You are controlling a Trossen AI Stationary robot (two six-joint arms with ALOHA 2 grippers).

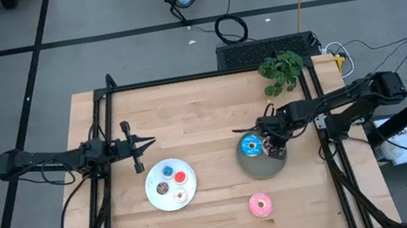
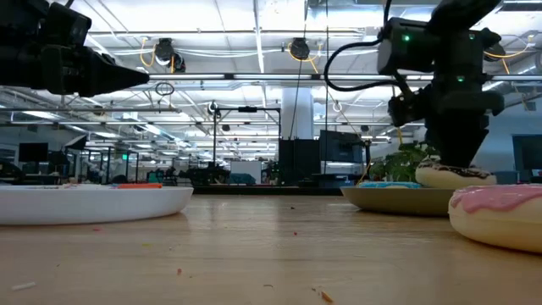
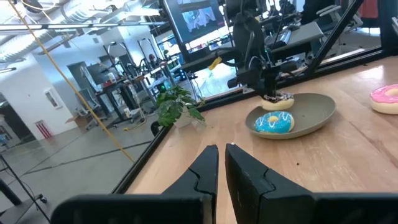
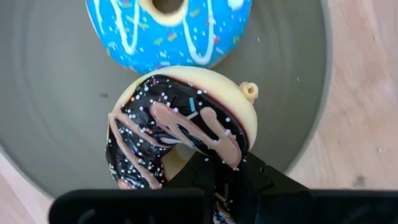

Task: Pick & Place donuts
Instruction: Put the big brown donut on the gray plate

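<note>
The dark brown sprinkled donut (image 4: 180, 134) is held just above the grey plate (image 1: 261, 168), right beside the blue donut (image 1: 251, 146). My right gripper (image 1: 277, 150) is over this plate, shut on the brown donut. The pink donut (image 1: 261, 204) lies flat on the bare table toward the near edge. Several tiny donuts lie on the white plate (image 1: 160, 200): blue (image 1: 167, 170), red (image 1: 181, 176), brown (image 1: 163, 189) and whitish (image 1: 180, 194). My left gripper (image 1: 150, 143) hovers shut above the table, left of the white plate, touching nothing. My right gripper pinches the dark brown donut by one side of its ring (image 4: 208, 152); whether one finger (image 4: 261, 177) reaches into the hole, I cannot tell. In the low view it comes from above, pointing down. The donut (image 2: 455, 175) is tilted, low over the grey plate beside the blue one.
A small green plant (image 1: 282, 70) stands at the far right of the table, behind the grey plate. Black frame rails (image 1: 107, 130) run along the table's left, far and right sides. Bare wood (image 1: 203, 114) lies between the two arms and along the near edge.
</note>
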